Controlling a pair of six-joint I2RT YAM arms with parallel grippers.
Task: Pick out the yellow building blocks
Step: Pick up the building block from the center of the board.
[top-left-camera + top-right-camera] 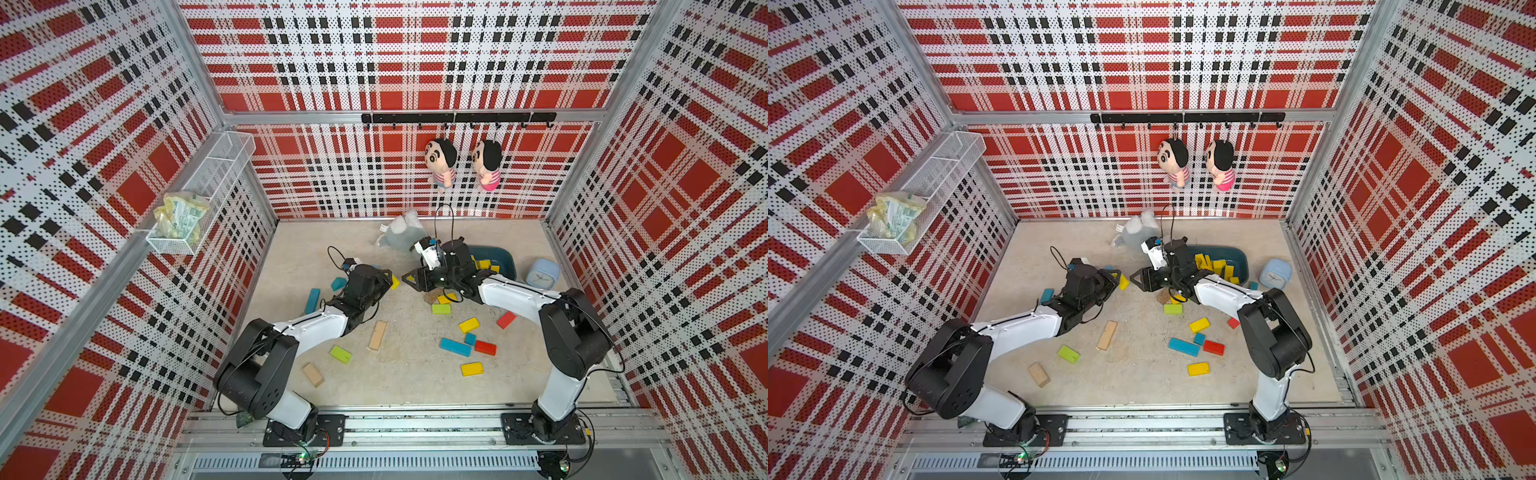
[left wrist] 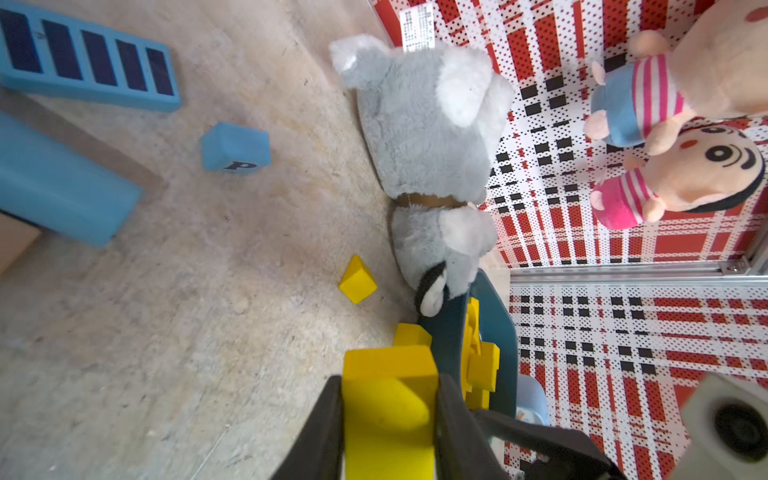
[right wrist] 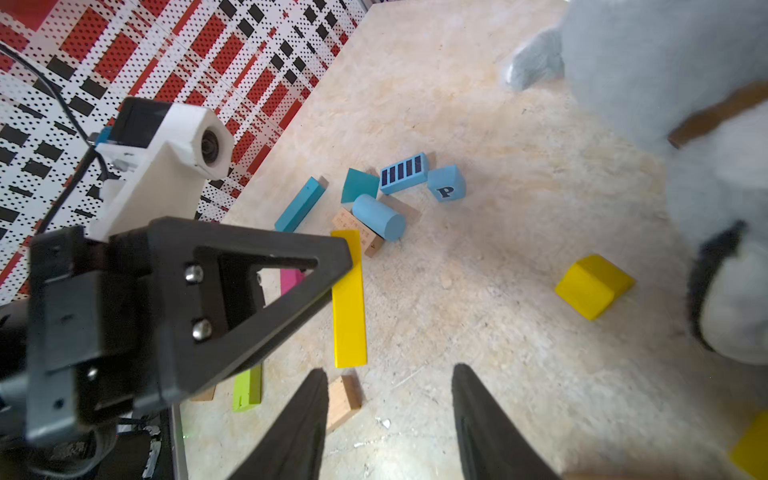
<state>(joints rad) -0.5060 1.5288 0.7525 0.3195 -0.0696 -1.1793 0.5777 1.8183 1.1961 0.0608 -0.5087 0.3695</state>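
I'm looking down on the pale table point(image 1: 407, 386), which carries the whole scatter. The grey plush toy point(image 2: 424, 124) lies at its far edge, one end at the rim of the teal bin point(image 1: 500, 251). Several of the yellow building blocks point(image 1: 1219, 266) in both top views are piled inside that bin.

My left gripper point(image 2: 390, 380) is clamped on a long yellow bar point(image 3: 349, 299) near the middle of the table. Facing it, the right gripper point(image 3: 386, 370) has its fingers spread with nothing between them.

Beside the right arm, a farther yellow brick point(image 1: 469, 324) and a nearer yellow brick point(image 1: 472, 368) lie loose among red and blue pieces. A small yellow wedge point(image 3: 594, 286) sits just beside the plush. I can tell that the two don't touch, because the wrist view shows bare table there.
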